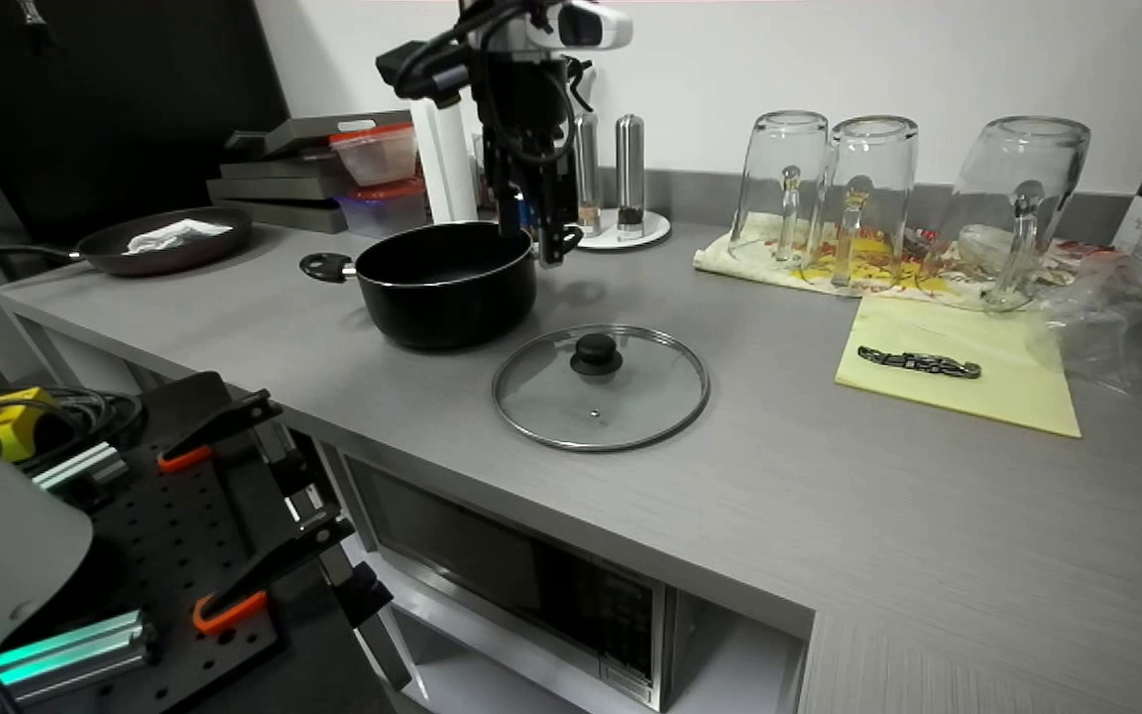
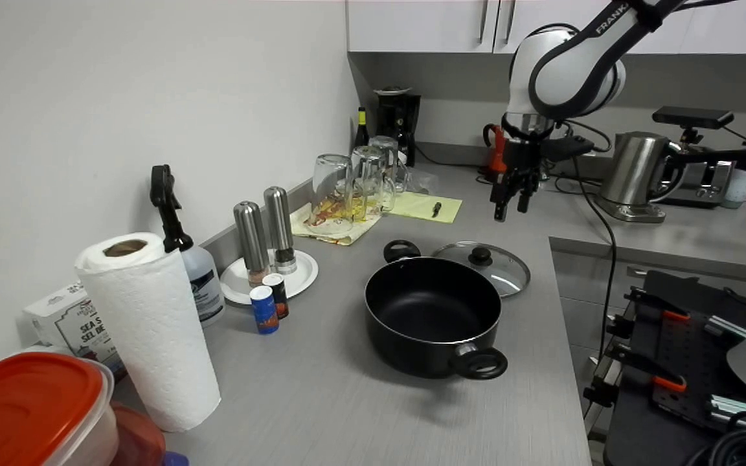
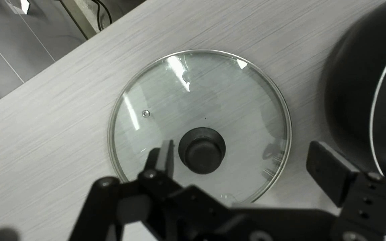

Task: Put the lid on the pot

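Counter (image 1: 779, 446): grey, runs through both exterior views. Arm (image 2: 574, 74) reaches over it, wrist pointing down. Microwave (image 1: 492, 565) sits under counter, seen in an exterior view. Pan (image 1: 170, 263) at far end of counter, white wad (image 1: 177, 235) in it. Pot (image 1: 447, 312): upright on counter, top open; we see 2 blk side handles (image 2: 460, 364). Lid (image 1: 571, 397): flat on counter, knob (image 3: 203, 155) up, just beside pot; wrist view gives us a clear gap betw. them, so not yet on. Gripper (image 3: 245, 159): above lid, clear of it; fingers (image 3: 327, 174) spread wide, so we log it as released. In wrist view we get 1 finger just L of knob, the other past the lid's edge, by the pot's side. Paper roll (image 2: 146, 330) upright nr wall (image 2: 204, 97), spray bottle (image 2: 201, 285) just behind. Kettle (image 2: 632, 171), steel, well apart from pot. 3 glass mugs (image 1: 1012, 159) upside down on printed cloth (image 1: 717, 260), also nr wall. 2 steel mills (image 2: 251, 236) upright on white plate (image 2: 303, 275). 2 small shakers (image 2: 263, 312), 1 blue, 1 blk, just beside plate; contact we can't tell. Last, we note a dark chain-like pc. (image 1: 918, 363) on yellow sheet (image 1: 968, 407), nr mugs.
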Action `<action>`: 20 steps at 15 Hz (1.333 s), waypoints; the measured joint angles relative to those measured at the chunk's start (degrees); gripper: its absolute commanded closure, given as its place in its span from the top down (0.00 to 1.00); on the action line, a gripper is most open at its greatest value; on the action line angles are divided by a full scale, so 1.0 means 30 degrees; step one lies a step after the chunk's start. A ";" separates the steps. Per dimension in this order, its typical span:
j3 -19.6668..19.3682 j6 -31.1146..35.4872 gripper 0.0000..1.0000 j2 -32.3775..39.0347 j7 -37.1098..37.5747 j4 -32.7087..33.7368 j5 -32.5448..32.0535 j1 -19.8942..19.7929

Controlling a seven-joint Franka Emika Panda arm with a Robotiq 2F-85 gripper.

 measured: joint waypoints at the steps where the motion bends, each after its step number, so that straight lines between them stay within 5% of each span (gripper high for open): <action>1: 0.0000 0.0141 1.00 0.0602 0.0006 0.0286 0.0007 0.0000; 18: -0.0105 0.0305 1.00 0.8733 0.0153 0.6326 0.0059 -0.0512; 19: -0.0105 0.0304 0.97 0.8939 0.0154 0.6492 0.0064 -0.0520; 20: -0.0105 0.0303 0.74 0.9121 0.0153 0.6632 0.0066 -0.0522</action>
